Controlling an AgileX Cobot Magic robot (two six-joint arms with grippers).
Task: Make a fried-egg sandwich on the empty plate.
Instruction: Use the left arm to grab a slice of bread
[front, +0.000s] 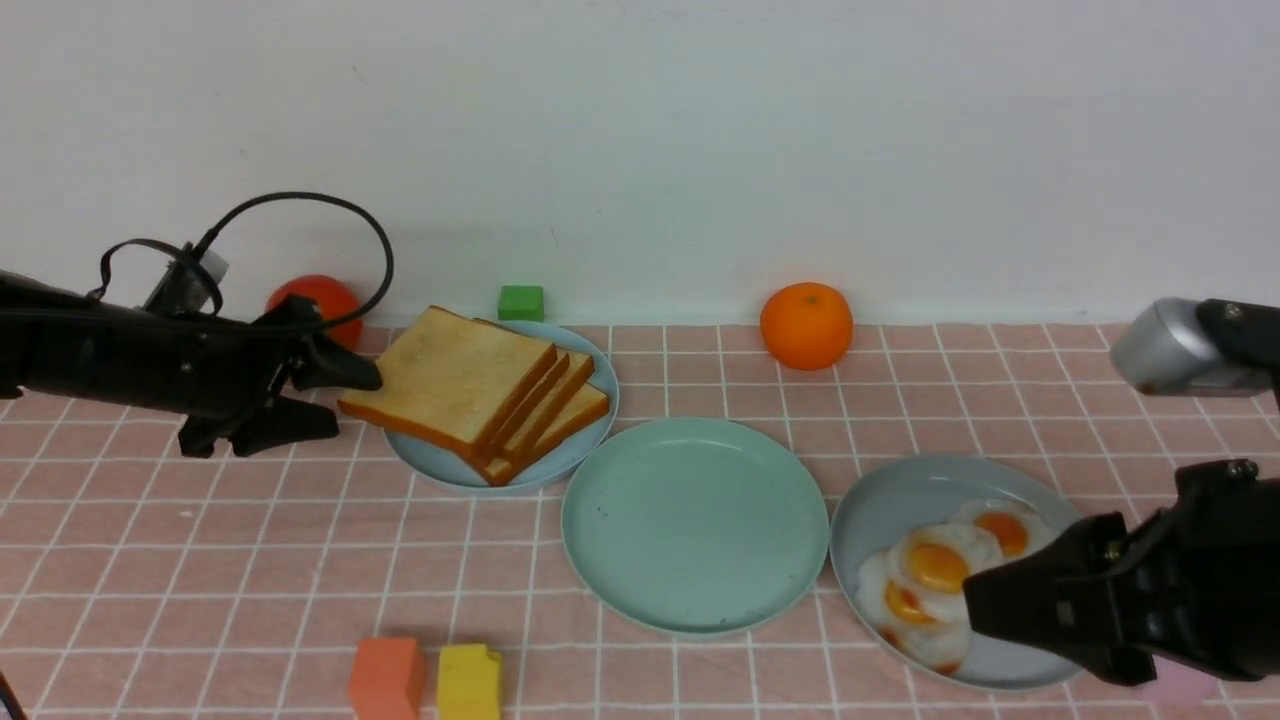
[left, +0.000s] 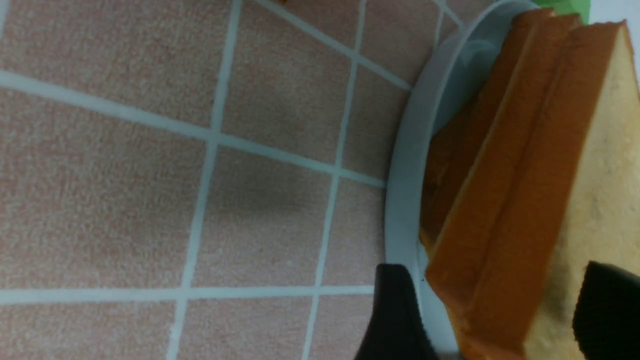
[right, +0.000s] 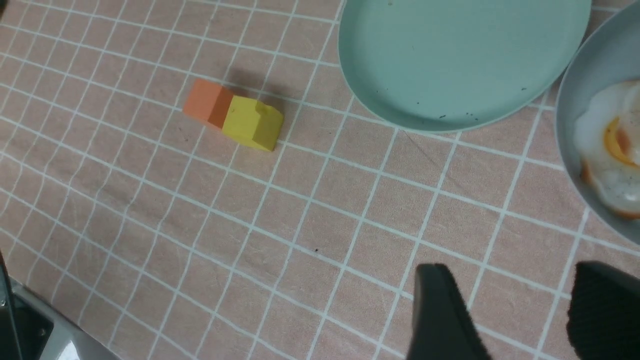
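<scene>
Straddling one corner of the top toast slice (front: 450, 375), the left gripper (front: 335, 398) has its jaws apart, one finger over the golden face and one below the crust; I judge it not yet pinched shut. The slice lies at 3 o'clock from those fingers, tilted, with more slices fanned beneath it on the pale blue plate (front: 440, 472).

The green plate (front: 695, 520) is bare and sits at 4 o'clock from the toast, rims nearly touching, so the carry looks short and unobstructed.

The right gripper (front: 985, 600), jaws apart and holding nothing, hovers at the 5 o'clock rim of the grey plate (front: 900, 495), with the fried eggs (front: 940, 565) at its 10 o'clock. The left arm is nearer the toast. The orange block (front: 387, 678) and yellow block (front: 468, 682), at 7 o'clock of the green plate, stand clear.
</scene>
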